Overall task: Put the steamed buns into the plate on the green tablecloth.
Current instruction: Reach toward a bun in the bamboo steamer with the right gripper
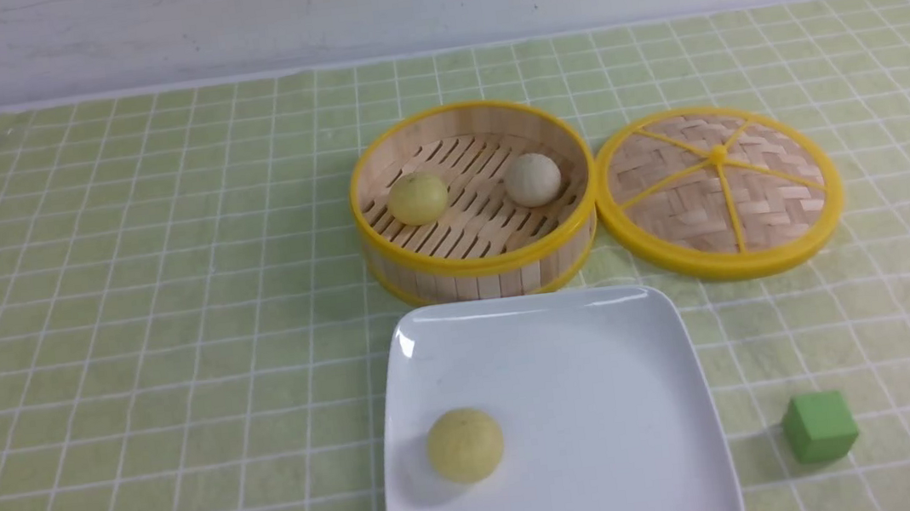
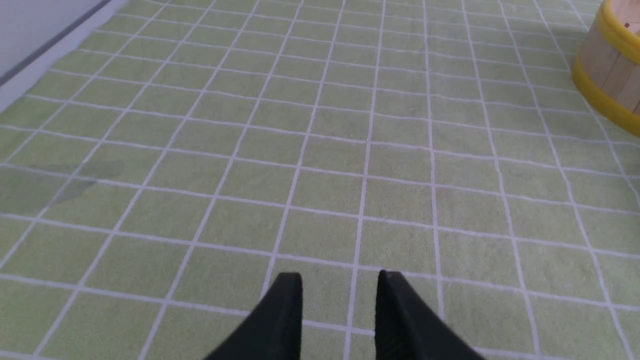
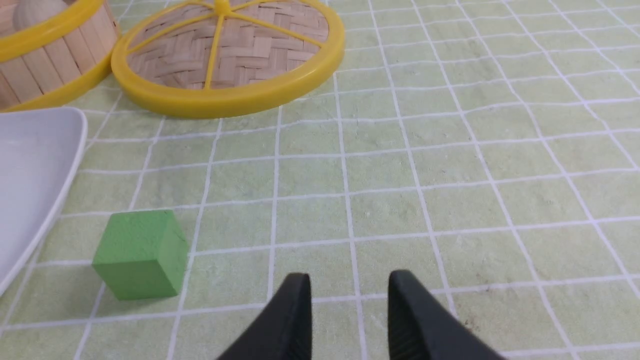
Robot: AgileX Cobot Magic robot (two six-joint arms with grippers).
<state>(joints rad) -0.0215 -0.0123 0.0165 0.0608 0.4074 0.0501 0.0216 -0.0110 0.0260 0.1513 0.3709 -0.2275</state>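
On the green tablecloth (image 1: 127,310) lies the white square plate (image 1: 613,443), and one pale yellow steamed bun (image 1: 465,444) rests in its near left part. Two more steamed buns sit inside the bamboo steamer (image 1: 483,274) behind the plate: a pale yellow one (image 1: 418,198) and an off-white one (image 1: 533,179). My left gripper (image 2: 339,275) hovers open over bare cloth, left of the steamer (image 2: 607,65). My right gripper (image 3: 350,274) is open too, nothing between its fingers, over cloth to the right of the plate's edge (image 3: 55,150). Only a bit of my left gripper shows in the front view, in the bottom left corner.
The steamer's woven lid (image 1: 720,189) lies flat to the right of the steamer and shows in the right wrist view too (image 3: 227,55). A green cube (image 1: 819,426) stands right of the plate, close to my right gripper (image 3: 142,252). The table's left edge runs past the cloth.
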